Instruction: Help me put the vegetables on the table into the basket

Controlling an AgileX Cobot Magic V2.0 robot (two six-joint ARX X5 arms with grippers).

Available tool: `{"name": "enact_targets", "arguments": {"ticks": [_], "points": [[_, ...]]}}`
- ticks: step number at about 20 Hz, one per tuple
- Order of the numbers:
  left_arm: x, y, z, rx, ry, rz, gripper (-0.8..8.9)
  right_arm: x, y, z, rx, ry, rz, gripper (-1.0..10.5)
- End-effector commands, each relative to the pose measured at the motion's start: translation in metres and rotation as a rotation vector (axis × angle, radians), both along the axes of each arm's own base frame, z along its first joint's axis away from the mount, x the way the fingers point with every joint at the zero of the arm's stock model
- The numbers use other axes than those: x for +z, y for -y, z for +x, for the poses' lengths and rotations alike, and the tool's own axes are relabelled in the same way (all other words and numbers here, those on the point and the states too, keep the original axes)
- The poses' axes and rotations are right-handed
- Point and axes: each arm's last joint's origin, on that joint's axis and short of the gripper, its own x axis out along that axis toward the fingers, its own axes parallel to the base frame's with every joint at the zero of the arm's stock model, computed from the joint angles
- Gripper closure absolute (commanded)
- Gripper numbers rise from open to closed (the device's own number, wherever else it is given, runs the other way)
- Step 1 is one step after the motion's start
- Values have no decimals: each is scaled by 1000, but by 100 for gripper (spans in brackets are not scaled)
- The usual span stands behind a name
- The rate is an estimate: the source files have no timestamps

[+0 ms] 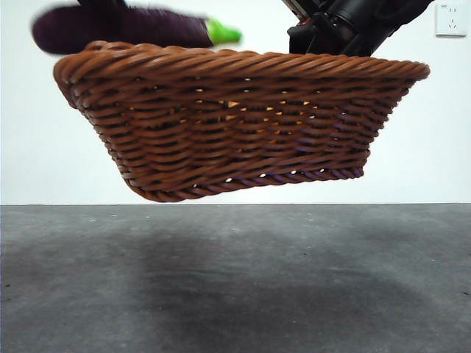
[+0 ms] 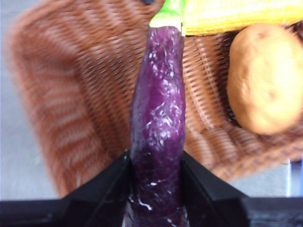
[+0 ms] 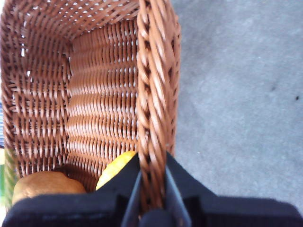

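The worktop (image 1: 235,279) is lying bare in the foreground of the front view, with only a soft shadow on it; no vegetable is being seen there. Above it the basket (image 1: 235,121) is being held clear of the surface, tilted, its 3 o'clock end higher. It is being carried by the right hand (image 3: 152,189), whose jaws are being kept closed on the braided rim, one jaw inside and one outside.

Inside the basket two vegetables are already lying: the potato (image 2: 265,78) and, just beside it, the yellow vegetable (image 2: 236,16), which looks like a corn cob. Both are also being glimpsed near the right hand in its wrist view.

The eggplant (image 2: 158,118) is being gripped near its blunt end by the left hand (image 2: 156,184), jaws closed on it. It is being held level over the basket's 9 o'clock end, above the rim, stem pointing towards 3 o'clock in the front view.

Two of three are judged done; the eggplant is remaining to be lowered and released, and the basket perhaps set down.
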Motion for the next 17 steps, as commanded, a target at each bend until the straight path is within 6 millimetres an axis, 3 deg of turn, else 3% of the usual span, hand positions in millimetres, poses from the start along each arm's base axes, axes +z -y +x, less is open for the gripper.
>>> {"name": "enact_targets", "arguments": {"ticks": [1, 7, 12, 15, 17], "points": [[-15, 16, 7, -93, 1, 64, 822, -1, -1, 0, 18, 2, 12, 958], [-51, 42, 31, -145, -32, 186, 822, -2, -1, -1, 27, 1, 2, 958], [-50, 38, 38, -33, -46, 140, 799, -2, -1, 0, 32, 18, -7, 958], [-49, 35, 40, -18, -46, 138, 541, -2, -1, 0, 32, 20, -5, 958], [-48, 34, 39, -9, -36, 142, 523, -2, -1, 0, 32, 20, -5, 958]]}}
